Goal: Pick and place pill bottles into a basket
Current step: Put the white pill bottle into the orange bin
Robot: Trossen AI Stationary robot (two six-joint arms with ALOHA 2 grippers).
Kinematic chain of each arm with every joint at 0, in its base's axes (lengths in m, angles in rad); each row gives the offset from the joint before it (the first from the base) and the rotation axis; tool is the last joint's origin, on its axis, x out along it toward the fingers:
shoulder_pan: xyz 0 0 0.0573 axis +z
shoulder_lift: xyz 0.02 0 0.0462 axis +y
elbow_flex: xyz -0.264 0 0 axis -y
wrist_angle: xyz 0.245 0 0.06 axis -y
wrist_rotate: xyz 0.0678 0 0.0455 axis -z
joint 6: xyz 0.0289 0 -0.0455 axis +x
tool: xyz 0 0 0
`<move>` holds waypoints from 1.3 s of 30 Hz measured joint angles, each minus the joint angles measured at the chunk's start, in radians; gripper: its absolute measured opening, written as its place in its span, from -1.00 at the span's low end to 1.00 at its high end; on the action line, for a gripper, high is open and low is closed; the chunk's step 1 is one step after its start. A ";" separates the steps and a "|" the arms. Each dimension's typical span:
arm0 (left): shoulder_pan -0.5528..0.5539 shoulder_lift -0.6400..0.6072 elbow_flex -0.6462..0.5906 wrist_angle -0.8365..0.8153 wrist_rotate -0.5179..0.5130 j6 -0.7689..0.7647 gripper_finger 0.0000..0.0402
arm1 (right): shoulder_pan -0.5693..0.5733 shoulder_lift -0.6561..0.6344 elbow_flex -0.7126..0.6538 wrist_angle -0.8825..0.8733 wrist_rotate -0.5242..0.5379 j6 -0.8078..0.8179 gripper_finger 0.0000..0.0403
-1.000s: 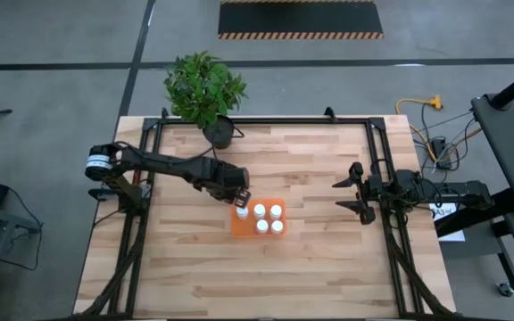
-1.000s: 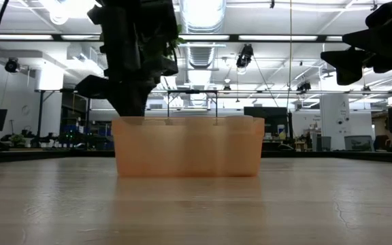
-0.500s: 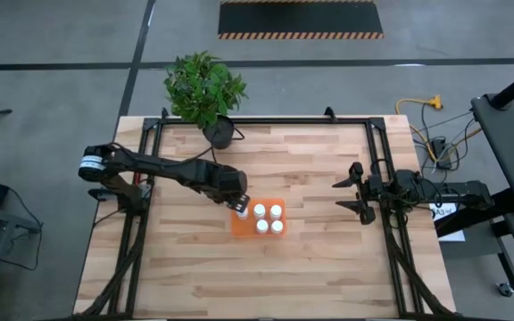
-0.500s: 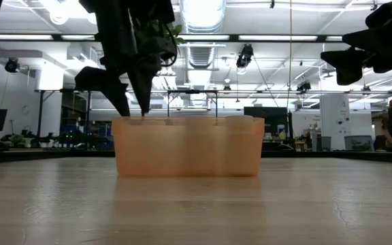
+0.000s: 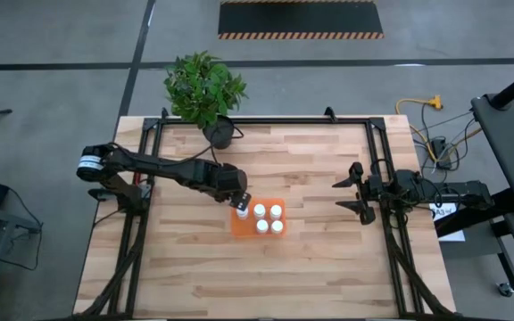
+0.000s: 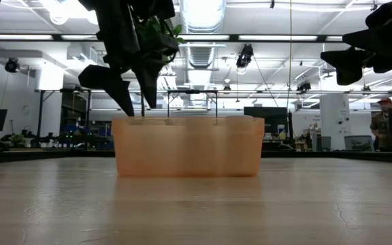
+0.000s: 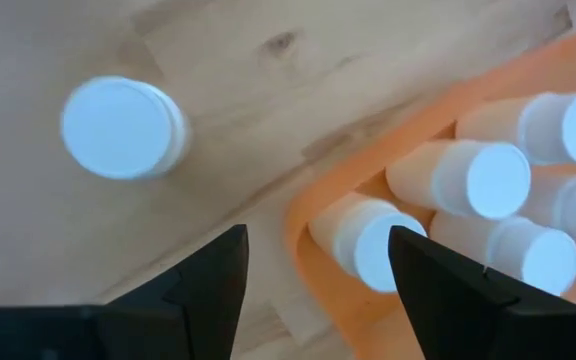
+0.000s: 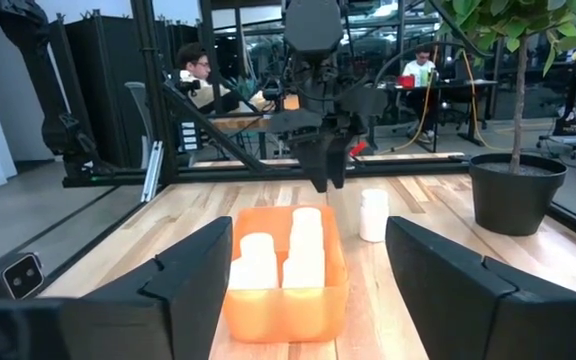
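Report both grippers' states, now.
Left gripper: open, empty, above the orange basket edge.
Right gripper: open, empty, parked at the table's right.

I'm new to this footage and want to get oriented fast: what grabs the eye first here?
The bright orange basket at mid-table stands out, packed with white pill bottles. The left gripper hangs open just above the basket's left end, and one bottle stands alone on the wood outside it. The right gripper waits open at the table's right edge, and a leafy potted plant sits at the far edge.
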 joint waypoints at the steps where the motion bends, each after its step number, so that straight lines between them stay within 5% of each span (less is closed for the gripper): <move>1: 0.000 0.000 0.000 0.000 -0.014 -0.003 0.11 | 0.000 0.000 0.000 0.000 0.000 0.000 0.25; 16: 0.004 -0.009 0.002 -0.020 -0.056 -0.134 0.11 | 0.000 0.000 0.000 0.000 0.000 0.000 0.27; 28: 0.018 -0.045 -0.002 -0.180 -0.233 -0.108 0.11 | 0.000 -0.001 0.000 0.000 0.001 0.000 0.25; 39: 0.053 -0.027 -0.041 -0.132 -0.231 -0.093 0.11 | 0.000 0.000 0.000 0.000 0.001 0.000 0.24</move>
